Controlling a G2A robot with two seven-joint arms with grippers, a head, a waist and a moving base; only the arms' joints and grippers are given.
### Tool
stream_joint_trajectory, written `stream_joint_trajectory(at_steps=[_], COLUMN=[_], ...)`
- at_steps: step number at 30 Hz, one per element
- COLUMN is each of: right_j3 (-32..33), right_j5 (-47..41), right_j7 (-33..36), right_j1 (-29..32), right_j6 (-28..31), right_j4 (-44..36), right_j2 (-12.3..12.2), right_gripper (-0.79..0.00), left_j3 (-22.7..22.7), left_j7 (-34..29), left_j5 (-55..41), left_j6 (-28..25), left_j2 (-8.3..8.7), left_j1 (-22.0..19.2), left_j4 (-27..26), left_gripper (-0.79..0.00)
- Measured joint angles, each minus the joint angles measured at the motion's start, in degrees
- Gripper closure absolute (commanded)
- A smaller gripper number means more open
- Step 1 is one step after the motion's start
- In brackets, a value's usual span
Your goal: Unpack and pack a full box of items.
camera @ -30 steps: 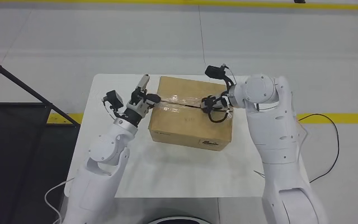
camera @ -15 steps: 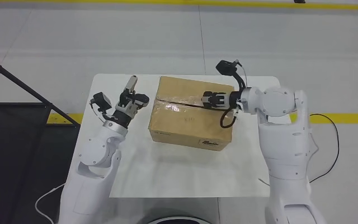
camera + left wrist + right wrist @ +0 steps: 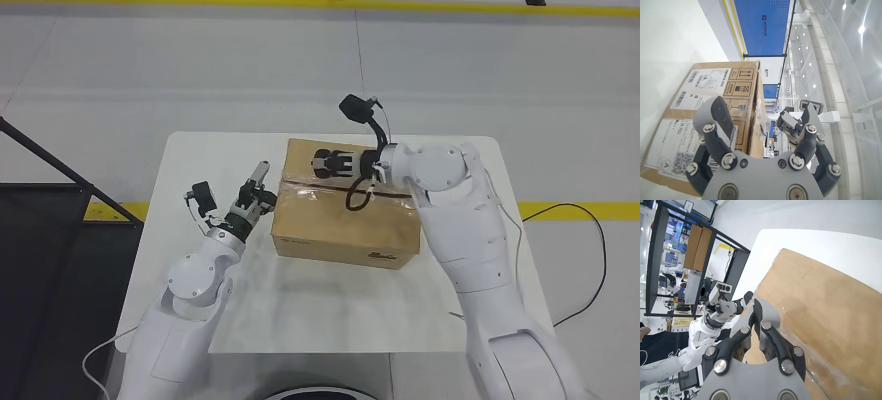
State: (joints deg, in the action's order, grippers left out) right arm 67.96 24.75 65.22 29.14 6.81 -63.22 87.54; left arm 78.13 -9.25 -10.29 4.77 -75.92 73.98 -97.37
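White table [image 3: 190, 150] from above holds the taped box [image 3: 345, 215] at centre, left gripper [image 3: 264, 183] just beside its left side, right gripper [image 3: 318, 162] over the top seam; left wrist view, fingers [image 3: 721, 111] spread wide; right wrist view, fingers [image 3: 768, 311] closed together.

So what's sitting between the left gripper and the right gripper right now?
The left end of the cardboard box. In the top view, the left gripper is beside that end and the right gripper is above the box's top.
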Motion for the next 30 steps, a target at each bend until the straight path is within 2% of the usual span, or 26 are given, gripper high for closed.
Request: stream_joint_trajectory(at_steps=[5,11,23,30], right_j3=[-4.71,-5.69,-1.96,1.61], right_j5=[0.14,-0.05,3.51,4.92], right_j7=[0.57,4.39,7.91,9.49], right_j1=[-4.24,-6.61,-2.65,1.28], right_j6=[-2.07,-1.32,-4.69,-6.51], right_j4=[6.70,10.66,4.90,-1.44], right_j2=[1.07,0.86,-1.99,-3.97], right_gripper=[0.000,0.000,0.000,0.000], left_j3=[-0.09,0.17,1.02,2.05], left_j7=[0.28,0.02,-0.04,0.08], left_j5=[-0.70,-1.19,-1.80,-2.12], left_j6=[-0.17,-0.15,0.27,0.32], left_j2=[-0.09,-0.11,-0.10,-0.01], left_j1=[0.22,0.11,-0.24,0.21], left_j4=[-0.01,-0.03,-0.79,-1.31], left_gripper=[-0.785,-0.785,-0.785,-0.785])
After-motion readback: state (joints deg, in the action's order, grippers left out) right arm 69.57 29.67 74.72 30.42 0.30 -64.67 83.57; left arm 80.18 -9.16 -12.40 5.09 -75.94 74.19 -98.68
